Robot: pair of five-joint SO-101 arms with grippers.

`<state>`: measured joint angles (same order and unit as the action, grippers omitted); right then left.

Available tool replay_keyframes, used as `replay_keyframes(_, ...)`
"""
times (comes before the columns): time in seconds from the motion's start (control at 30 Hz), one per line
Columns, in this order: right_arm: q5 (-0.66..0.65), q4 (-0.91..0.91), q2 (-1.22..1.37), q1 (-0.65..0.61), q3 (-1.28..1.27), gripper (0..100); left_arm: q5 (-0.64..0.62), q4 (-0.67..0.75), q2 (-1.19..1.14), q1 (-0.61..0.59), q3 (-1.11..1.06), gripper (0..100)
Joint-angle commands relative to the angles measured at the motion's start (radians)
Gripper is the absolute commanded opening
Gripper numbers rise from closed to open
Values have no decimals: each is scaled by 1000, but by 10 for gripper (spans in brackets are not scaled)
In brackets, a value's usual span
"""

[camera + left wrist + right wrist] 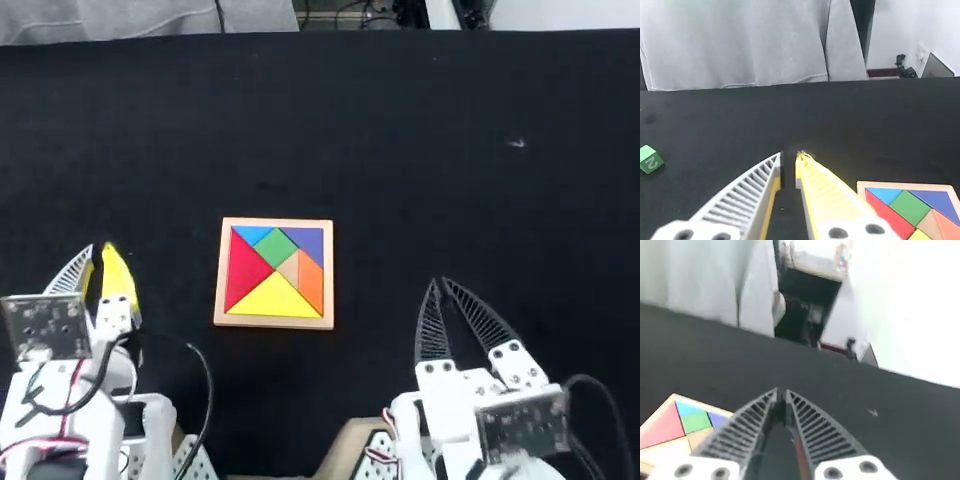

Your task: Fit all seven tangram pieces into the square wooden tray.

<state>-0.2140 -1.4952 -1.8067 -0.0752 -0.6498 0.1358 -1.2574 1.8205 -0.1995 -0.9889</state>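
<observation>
The tabletop (450, 150) is being covered by a black cloth, and both arms are being kept at its near edge. The left hand (100, 250), with one white and one yellow finger, is being held with its tips together and nothing between them. It is being pointed away from the robot, to the left of the square wooden tray (274, 223) and apart from it. In the left wrist view that hand (790, 156) is being shown with only a thin slit between its tips. The right hand (440, 285), black-fingered, is likewise being held closed and empty, to the right of the tray and nearer the robot. Its tips are being shown touching in its own wrist view (782, 391).

The tray is being seen flat between the two hands, its sides running almost square to the tabletop's edges. As a square, no long axis is being shown by it. All seven pieces are being held inside its rim. The yellow triangle (270, 297) is being laid with its long side along the near rim. The red triangle (243, 270) is being laid with its long side along the left rim, and both are being pointed at the centre. The orange parallelogram (312, 280), the blue triangle (308, 243), the green square (275, 247), the light-blue triangle (252, 235) and the tan triangle (289, 268) are being fitted into the rest.

A small green cube (650, 159) is being seen on the cloth well apart from the left hand.
</observation>
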Motion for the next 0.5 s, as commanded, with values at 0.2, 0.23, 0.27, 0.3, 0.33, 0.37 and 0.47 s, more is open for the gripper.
replay_keyframes(0.2,-11,172,-73,17,-131,11,-8,397,5,2,-418,66)
replay_keyframes(0.23,-11,204,-73,55,-180,11,-8,477,5,2,-493,66)
replay_keyframes(0.27,-11,239,-73,104,-229,11,-8,546,5,2,-559,66)
replay_keyframes(0.3,-11,279,-73,160,-283,11,-8,606,5,2,-618,66)
replay_keyframes(0.33,-11,325,-73,218,-337,11,-8,646,5,2,-665,66)
replay_keyframes(0.37,-3,370,-73,273,-390,11,-8,666,5,2,-697,65)
replay_keyframes(0.47,0,453,-73,330,-529,11,-15,629,3,13,-710,64)
